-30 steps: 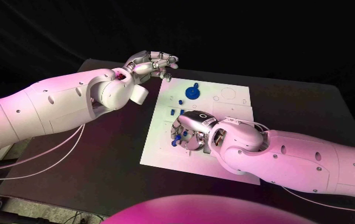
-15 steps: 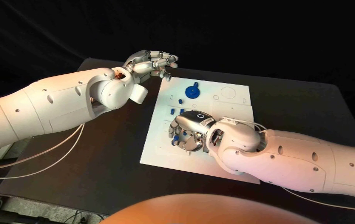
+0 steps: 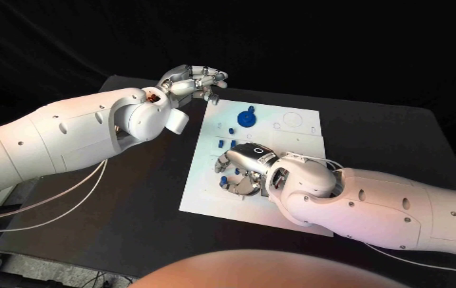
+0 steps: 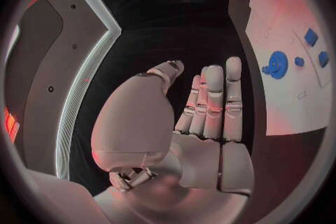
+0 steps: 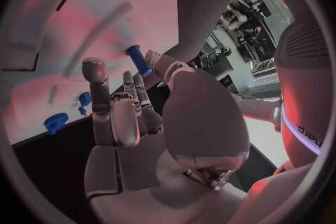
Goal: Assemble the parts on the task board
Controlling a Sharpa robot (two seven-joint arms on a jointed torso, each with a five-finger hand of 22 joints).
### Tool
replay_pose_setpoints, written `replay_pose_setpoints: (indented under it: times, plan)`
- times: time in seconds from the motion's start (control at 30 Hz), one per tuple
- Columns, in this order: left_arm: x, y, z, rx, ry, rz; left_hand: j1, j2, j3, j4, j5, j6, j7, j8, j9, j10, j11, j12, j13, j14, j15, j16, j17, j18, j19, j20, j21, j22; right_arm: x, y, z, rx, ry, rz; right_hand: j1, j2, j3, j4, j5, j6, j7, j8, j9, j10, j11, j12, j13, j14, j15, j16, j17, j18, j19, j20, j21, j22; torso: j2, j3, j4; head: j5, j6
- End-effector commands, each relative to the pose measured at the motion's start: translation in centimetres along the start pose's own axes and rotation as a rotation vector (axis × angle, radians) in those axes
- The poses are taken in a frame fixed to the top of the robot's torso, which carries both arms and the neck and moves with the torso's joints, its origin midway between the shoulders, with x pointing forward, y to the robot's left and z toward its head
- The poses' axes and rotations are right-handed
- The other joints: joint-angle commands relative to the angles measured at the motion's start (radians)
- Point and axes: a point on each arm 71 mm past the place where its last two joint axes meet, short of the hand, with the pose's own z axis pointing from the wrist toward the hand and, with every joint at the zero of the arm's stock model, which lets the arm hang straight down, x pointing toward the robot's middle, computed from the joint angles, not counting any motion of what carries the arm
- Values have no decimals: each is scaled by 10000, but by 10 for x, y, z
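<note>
Here task board (image 3: 294, 126) bears blue parts (image 3: 249, 117).

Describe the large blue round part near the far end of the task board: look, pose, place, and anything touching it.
The large blue round part is a flat disc with a raised hub at its centre and a separate small gear at one edge, plastic by its look. It lies flat on the white task board, near the far end. Only the small gear touches it: the left hand hovers off the board's far left corner, and the right hand works nearer the robot. Smaller blue pieces lie just nearer the robot.
</note>
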Motion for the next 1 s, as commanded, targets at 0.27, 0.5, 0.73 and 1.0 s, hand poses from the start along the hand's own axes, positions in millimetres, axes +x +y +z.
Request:
replay_pose_setpoints:
  times: [0.27,0.5,0.73,1.0]
  plan:
    - [1,-1,0,48,99,-57,-40,-18,-8,-3,-47,-59,17,67,7,-54,13,36,-17,-68,-6,30,-12,105,69,11,-35,-14,-14,0,-19,-362,-1160,325,375,231,-1117,218,44,-130,33,58,-216,-386,11,461,-82,-42,118,-166,-254,96,-90,15,-342,-179,-11,3,-3,-79,44]
    - [0,-1,-1,46,83,-50,-40,-18,-8,-3,-47,-59,17,67,7,-54,13,36,-17,-68,-6,30,-12,105,69,11,-35,-14,-50,-29,-50,540,-2424,1245,137,364,-1255,713,75,38,72,172,-355,432,-78,1123,16,-75,54,-379,-682,95,54,-35,-325,-195,-29,-19,-6,-431,173]
    - [-2,-1,-2,35,24,-29,-39,-28,-15,-7,-49,-69,19,83,8,-75,16,42,-19,-76,-3,32,-14,105,64,14,-38,-18,-82,-99,-102,3657,-3144,3052,-377,143,-1727,1826,336,477,-378,572,-373,2613,-621,1828,503,327,-385,107,404,-98,677,-391,848,343,-78,-65,-91,-988,250]
    - [-1,-1,-5,38,58,-40,-39,-29,-16,-7,-49,-70,19,86,8,-76,16,43,-19,-77,-3,32,-14,105,64,14,-38,-18,-67,-126,-141,5329,-2388,3244,-11,-99,-2374,2524,321,454,-971,1486,843,3940,-1251,8064,7135,708,-816,1005,2244,-383,1337,-1006,2788,1452,-88,-38,-173,-1262,260]
